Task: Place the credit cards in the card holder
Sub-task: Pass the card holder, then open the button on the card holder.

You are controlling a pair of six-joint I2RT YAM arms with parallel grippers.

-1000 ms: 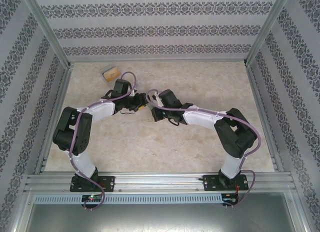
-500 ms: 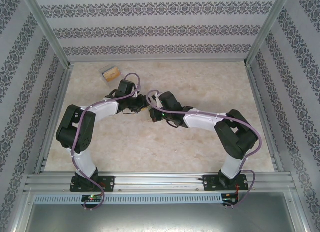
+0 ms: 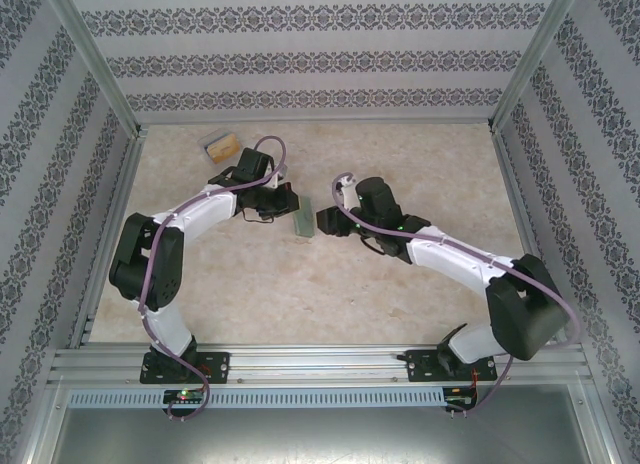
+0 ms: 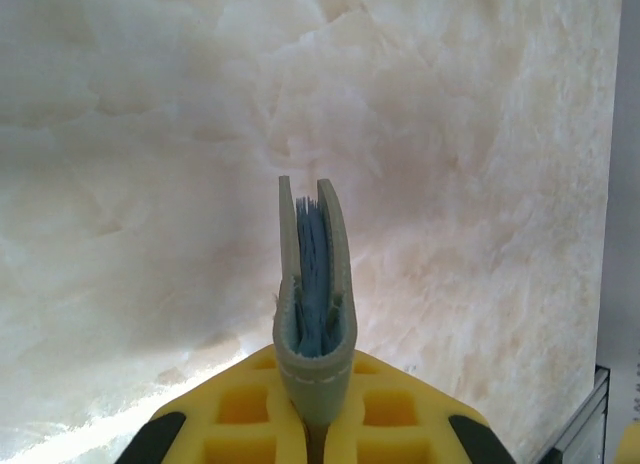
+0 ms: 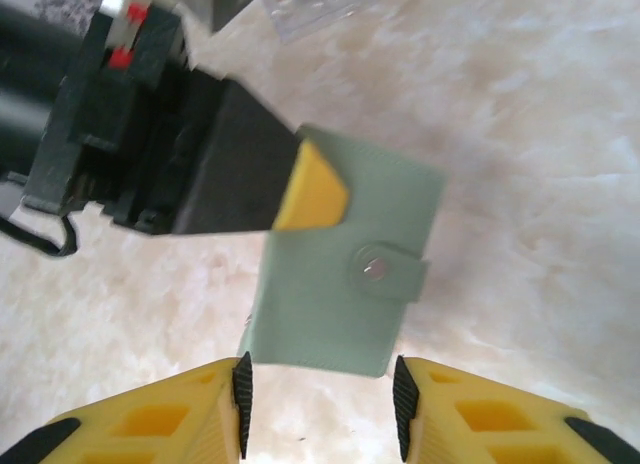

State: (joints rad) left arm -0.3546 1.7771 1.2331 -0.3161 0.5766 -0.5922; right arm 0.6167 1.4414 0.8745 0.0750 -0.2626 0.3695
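Wallet [image 5: 340,274] clamped shut in the left gripper [image 4: 315,404], right gripper [image 5: 320,392] gaping beside it, orange card [image 3: 226,141] in the box [image 3: 210,150] far left, so loading looks unfinished.

The card holder [image 3: 303,224] is held up in the air over the middle of the table [image 3: 420,164], sitting in the left gripper [image 4: 315,436] on its left; the right gripper [image 5: 320,396] is hovering just right of it, apart; the plastic box [image 3: 221,144] is lying well behind, toward the far left corner
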